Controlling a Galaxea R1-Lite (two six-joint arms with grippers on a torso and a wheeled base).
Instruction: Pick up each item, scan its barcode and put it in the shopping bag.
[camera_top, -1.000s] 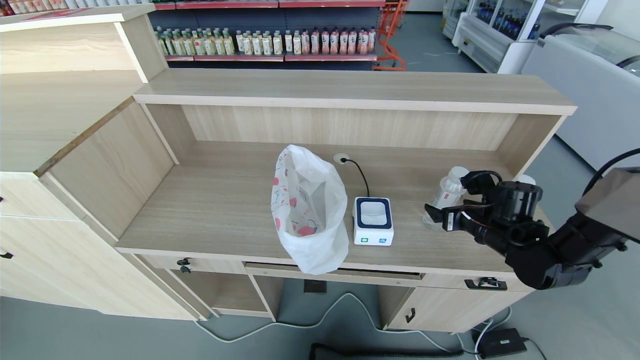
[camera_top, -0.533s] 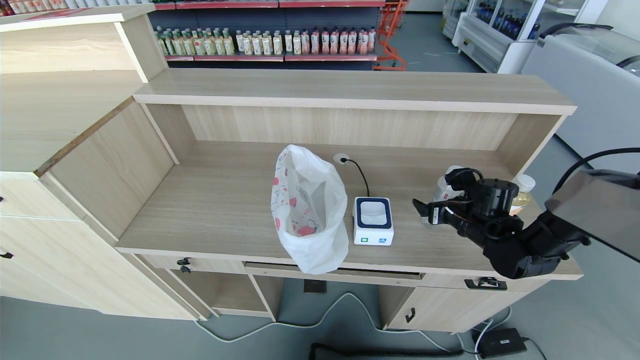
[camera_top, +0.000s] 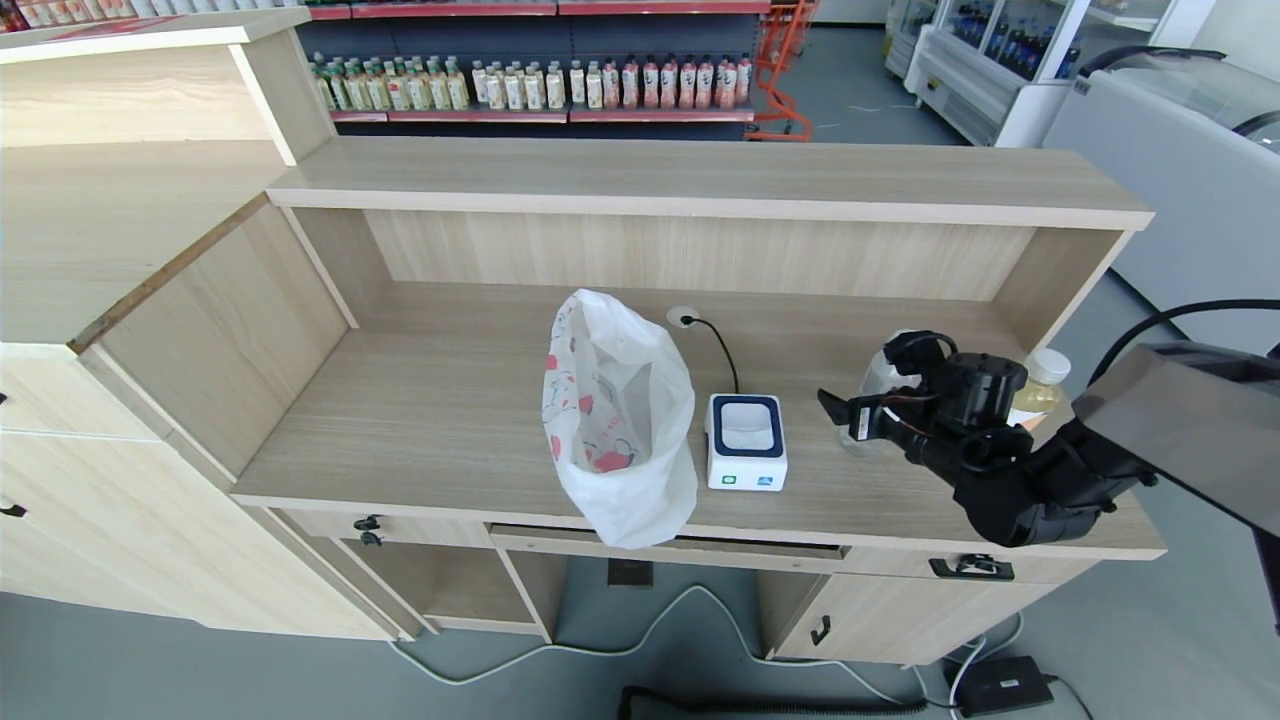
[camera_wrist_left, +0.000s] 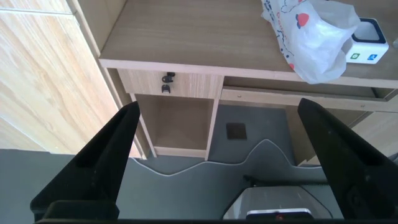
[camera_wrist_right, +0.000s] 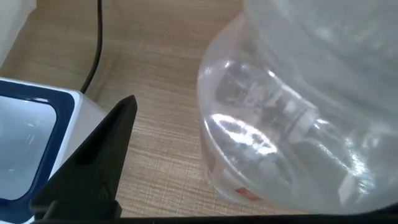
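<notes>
Hanging over the right end of the wooden counter (camera_top: 450, 400), the right gripper (camera_top: 858, 402) has its fingers spread wide with nothing clenched. The clear bottle (camera_top: 872, 378) stands upright on the counter there, and it sits between those fingers. In the right wrist view, one black finger (camera_wrist_right: 99, 162) is just beside the bottle (camera_wrist_right: 280, 124), with a little gap of wood showing between them. The other finger is hidden, so I cannot tell if it touches.

A second bottle (camera_top: 1042, 385) with a white cap and yellow drink stands farther right, partly behind the arm.

The white scanner (camera_top: 746, 440) with a blue rim sits left of the clear bottle, near the front edge. Its black cord (camera_top: 718, 345) runs to a hole at the far side. The shopping bag (camera_top: 615, 420), white with red pictures, stands just left of the scanner with its mouth open.

The left gripper (camera_wrist_left: 217, 155) is held up, back from the near left part of the counter. Its fingers are spread wide and hold nothing.
</notes>
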